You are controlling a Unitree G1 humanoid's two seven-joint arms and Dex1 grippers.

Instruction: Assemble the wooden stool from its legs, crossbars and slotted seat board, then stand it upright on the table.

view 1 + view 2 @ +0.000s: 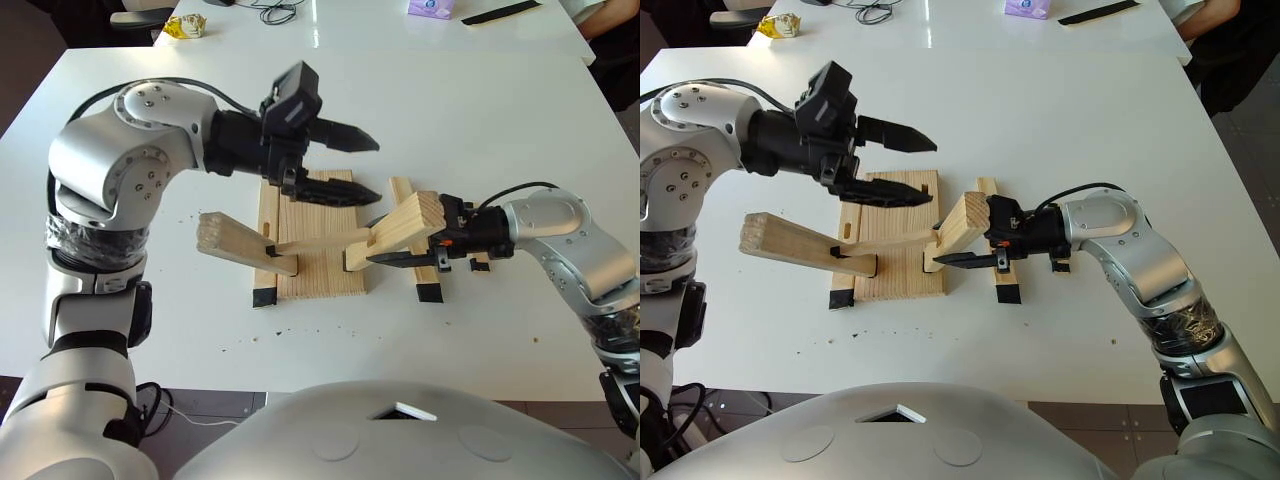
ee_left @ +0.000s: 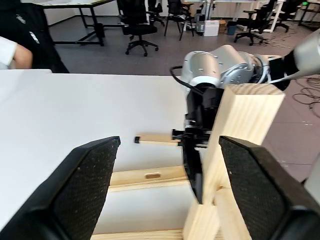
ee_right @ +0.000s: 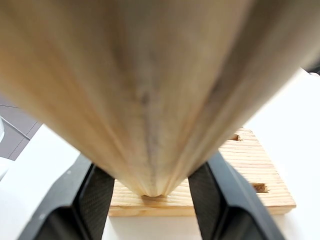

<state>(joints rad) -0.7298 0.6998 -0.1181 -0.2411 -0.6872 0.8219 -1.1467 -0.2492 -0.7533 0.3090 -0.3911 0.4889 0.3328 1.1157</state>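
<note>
Nearest, two legs joined by a crossbar (image 1: 315, 243) sit over the near edge of the slotted seat board (image 1: 315, 277), which lies flat on the bench (image 1: 450, 90). The left leg (image 1: 230, 245) tilts up from the board. The right pincer (image 1: 392, 250) is clamped on the right leg (image 1: 410, 222), probably to steady the frame for seating. Its far finger and the crossbar's joint there are hidden behind the wood. Just beyond, the left pincer (image 1: 345, 163) hovers over the board, jaws wide apart and empty. Loose pieces (image 1: 428, 282) lie to the right of the board, partly covered.
</note>
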